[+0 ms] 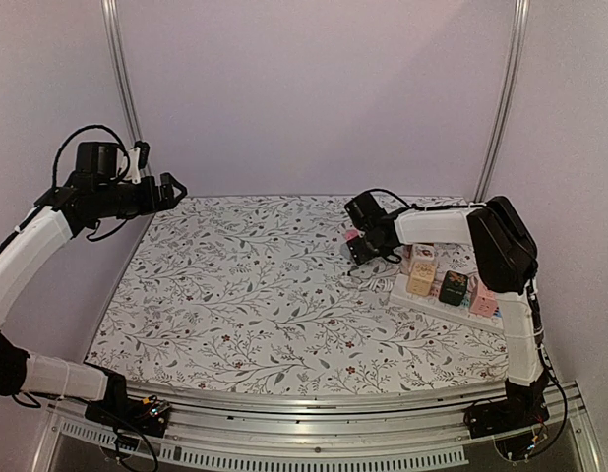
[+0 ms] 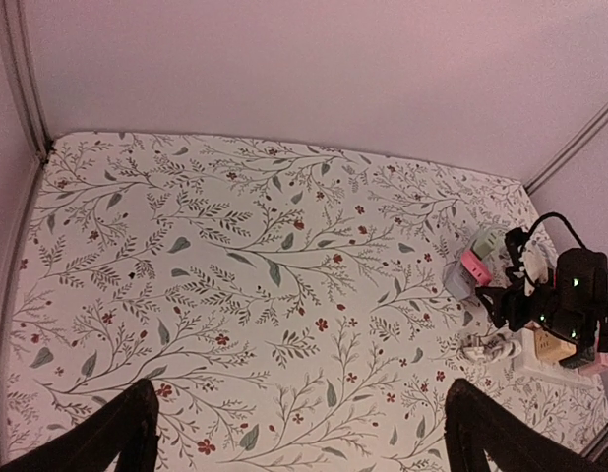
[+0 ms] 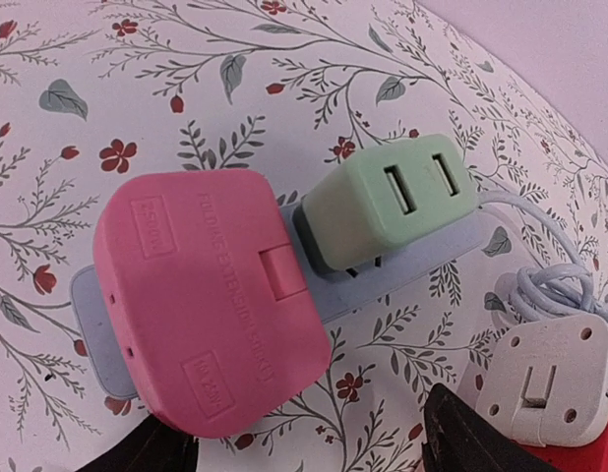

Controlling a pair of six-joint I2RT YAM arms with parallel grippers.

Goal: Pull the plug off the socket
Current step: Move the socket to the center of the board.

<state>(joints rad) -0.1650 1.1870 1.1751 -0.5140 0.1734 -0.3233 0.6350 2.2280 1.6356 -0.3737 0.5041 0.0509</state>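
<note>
A pink plug (image 3: 206,305) sits pushed into the left end of a grey socket strip (image 3: 403,276) lying on the flowered cloth. Beside it a pale green adapter (image 3: 383,202) stands in the same strip, tilted, with its prongs partly showing. My right gripper (image 3: 304,457) hovers low over the strip, open. Its dark fingers (image 3: 471,433) straddle the pink plug's near corner, and a gap shows on the right side. From above, this gripper (image 1: 357,250) is at the pink plug (image 1: 351,236), right of centre. My left gripper (image 1: 172,189) is raised at the far left, open and holding nothing.
A white extension block (image 1: 427,298) carrying several coloured adapter cubes (image 1: 454,286) lies at the right, just beyond the right gripper. A white adapter (image 3: 550,379) and a coiled white cable (image 3: 540,285) lie next to the strip. The table's edges and frame posts (image 1: 119,69) border the cloth.
</note>
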